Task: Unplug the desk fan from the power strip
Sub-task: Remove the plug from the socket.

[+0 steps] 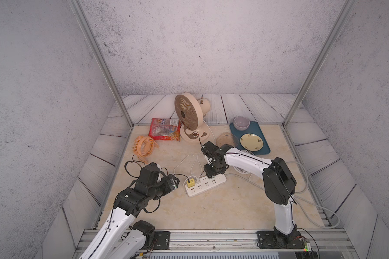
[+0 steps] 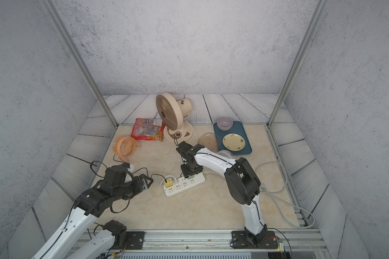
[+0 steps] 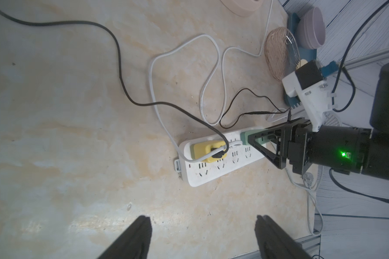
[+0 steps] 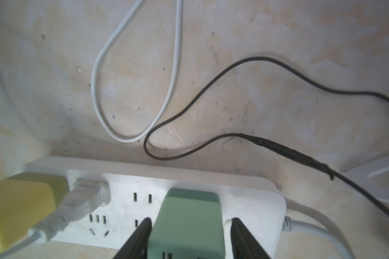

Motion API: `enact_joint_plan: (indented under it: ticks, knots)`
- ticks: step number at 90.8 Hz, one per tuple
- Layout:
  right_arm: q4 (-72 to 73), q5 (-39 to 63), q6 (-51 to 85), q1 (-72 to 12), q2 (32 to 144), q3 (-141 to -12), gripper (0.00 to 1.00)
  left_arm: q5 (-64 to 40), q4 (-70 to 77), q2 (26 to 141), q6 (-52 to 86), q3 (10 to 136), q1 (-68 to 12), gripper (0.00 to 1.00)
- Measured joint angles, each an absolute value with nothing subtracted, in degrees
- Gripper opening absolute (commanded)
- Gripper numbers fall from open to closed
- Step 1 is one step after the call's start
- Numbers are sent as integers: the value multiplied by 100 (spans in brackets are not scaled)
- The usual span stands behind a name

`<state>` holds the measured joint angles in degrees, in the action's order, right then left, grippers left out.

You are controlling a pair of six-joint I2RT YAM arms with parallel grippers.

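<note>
Gripping the plug is the step in hand. The long flat white plastic power strip (image 1: 202,189) lies near the middle of the pale marble-pattern table (image 1: 211,213). It lies slanted, with one end to 8 o'clock and the other to 2 o'clock. The beige round desk fan (image 1: 188,112) stands upright at 12 o'clock from it, well apart.

The right gripper (image 4: 190,222) stands over the 2 o'clock end. Its jaws are partly open on both sides of a mint-green square plastic adapter (image 4: 189,201) that sits in the strip. One finger (image 4: 139,237) lies against the adapter's side. Beside the other finger (image 4: 243,237) a thin pale gap shows, so I judge the hold is not yet firm. The left gripper (image 3: 202,235) hovers at 9 o'clock from the strip, near it, with jaws wide apart and holding nothing.

The cords cross each other, and I cannot follow which one goes to the desk fan. A yellow block adapter (image 4: 16,206) and a white flat plug (image 4: 90,190) sit toward the 8 o'clock end. If the green one is the right one, the next move calls for closing the jaws fully, then a straight pull up out of the sockets. The strip looks light and may rise with the plug. The left gripper pressing on a bare part near the 8 o'clock end would help.
</note>
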<state>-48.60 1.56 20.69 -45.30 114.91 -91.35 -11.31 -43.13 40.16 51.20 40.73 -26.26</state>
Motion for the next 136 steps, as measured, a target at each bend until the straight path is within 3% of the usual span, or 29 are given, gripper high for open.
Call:
enact_joint_plan:
  ticks: [14,26,41,60,136]
  knots:
    - [-4860,189,2038,-4532,11504,-9133,37,-937,-4383,4132,5537,3844,-3111,78]
    - [-4858,198,2034,-4532,11502,-9131,31,-657,-4230,4167,6093,3538,-3669,78]
    - [-4858,200,2058,-4580,11502,-9131,30,-296,-3745,4274,6866,3111,-4233,72]
    - [-4797,180,2156,-4652,11493,-9111,29,3,-3159,4355,7456,2720,-4327,62]
    - [-4663,303,2388,-4998,11491,-9102,29,222,-1452,5105,8396,1804,-4327,56]
